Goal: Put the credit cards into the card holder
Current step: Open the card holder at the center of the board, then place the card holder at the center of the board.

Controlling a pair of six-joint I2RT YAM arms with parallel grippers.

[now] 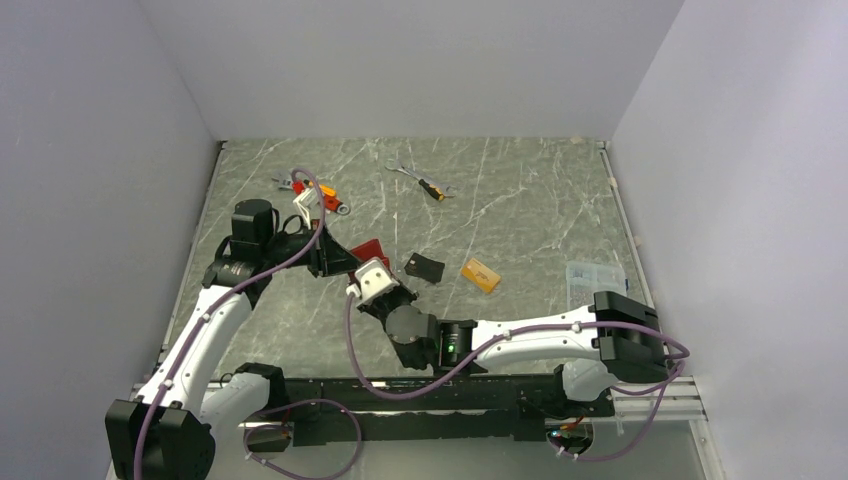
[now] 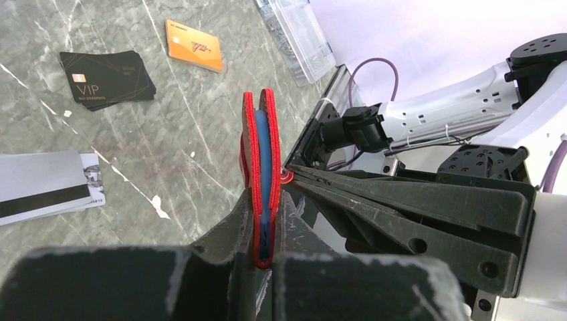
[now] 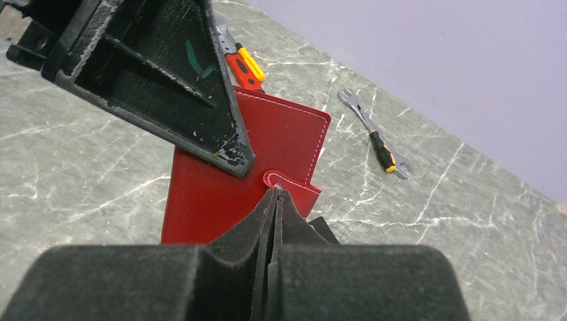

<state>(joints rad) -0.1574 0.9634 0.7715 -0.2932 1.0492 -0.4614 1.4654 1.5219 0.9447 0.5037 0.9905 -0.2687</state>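
Card holder (image 2: 249,160) upright; left jaws clamp edge, right jaws pinch snap tab (image 3: 294,183).

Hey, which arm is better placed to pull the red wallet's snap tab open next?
Likely right: the right gripper pinches the card holder's snap tab, while the left gripper clamps the holder upright.

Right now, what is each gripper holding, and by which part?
Both hold the red card holder: the left gripper clamps one edge, the right gripper pinches its snap tab.
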